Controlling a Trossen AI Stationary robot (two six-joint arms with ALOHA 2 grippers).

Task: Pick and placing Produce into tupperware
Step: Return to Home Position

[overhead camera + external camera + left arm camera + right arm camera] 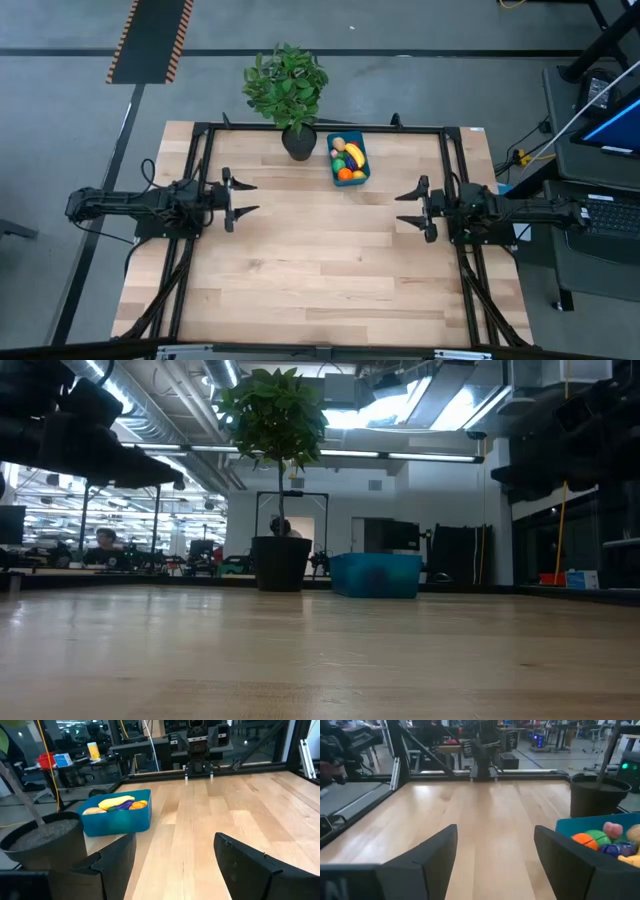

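Left gripper [248, 198]: It sits at the left side of the surface, well apart from the blue box. Its fingers [115, 865] are wide apart and hold nothing.
Right gripper [403, 209]: It sits at the right side, facing the left one. Its fingers [427, 865] are wide apart too and hold nothing.
Tupperware [330, 165]: A small blue box, open on top. It stands at the far edge of the surface, just beside the plant pot [298, 143].
Produce: All of it lies inside the blue box. A yellow banana [354, 154] is on top, with an orange [345, 173], a green apple [598, 837] and a purple piece [120, 807] packed close.
Writing: A blue and white carton [62, 759] on a desk in the room has print on it, too small to read.
Surface [320, 270]: Light wood planks with a black frame [320, 128] around them.
Plant [287, 85]: Green and leafy, standing up in the dark pot.
Room: A grey floor with a yellow and black striped strip [150, 40]. A blue screen [615, 130] and a keyboard [610, 215] sit on a desk at the right. Far off, a person [103, 540] sits at a desk under bright ceiling lights.
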